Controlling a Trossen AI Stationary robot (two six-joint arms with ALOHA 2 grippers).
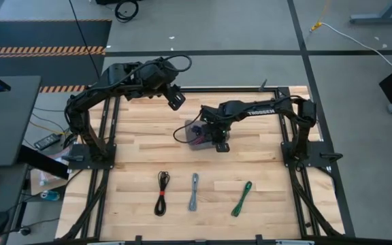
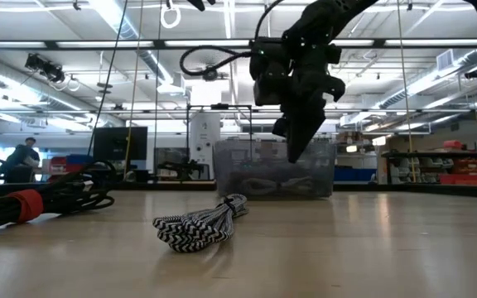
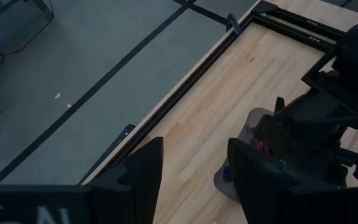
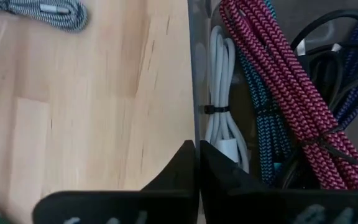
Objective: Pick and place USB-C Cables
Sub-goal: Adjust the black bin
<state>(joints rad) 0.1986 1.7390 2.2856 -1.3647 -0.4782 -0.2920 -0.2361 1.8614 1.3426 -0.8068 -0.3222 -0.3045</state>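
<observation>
Right hand [image 1: 221,145] hangs over the near edge of the small translucent grey rectangular bin [image 1: 197,143] at mid-desk, pointing down. In the right wrist view its two dark fingers [image 4: 178,169] are pressed together with almost no gap, sitting right at the bin's wall; the wall is pinched between them, not holding any cable. Low view shows the same hand tip [image 2: 298,141] down at the bin's top edge.

Inside the bin, seen from the right wrist: white bundled USB-C cable [image 4: 222,112] lying against the bin wall, teal braided cable [image 4: 261,118] beside it, maroon braided cable [image 4: 284,81] on top across the middle, purple-blue braided cable [image 4: 353,81] and a black cable [image 4: 328,31] further in. All tangled together, touching.

Out on the light wooden butcher-block desk [image 1: 141,153], three cables in a row nearer the front edge, well apart from the bin: black cable with red tie [image 1: 162,193] on the left, grey-and-white braided cable [image 1: 194,191] in the middle, green cable [image 1: 242,198] on the right. Each lies roughly lengthwise, apart from the others. In the low view the grey-and-white one [image 2: 201,223] sits in the foreground, the black one with its red tie [image 2: 25,204] to the side.

Left hand [image 1: 175,99] is up off the desk near the back-left corner, away from the bin. Left wrist view shows its fingers [image 3: 145,174] spread apart with a clear gap, holding nothing.
</observation>
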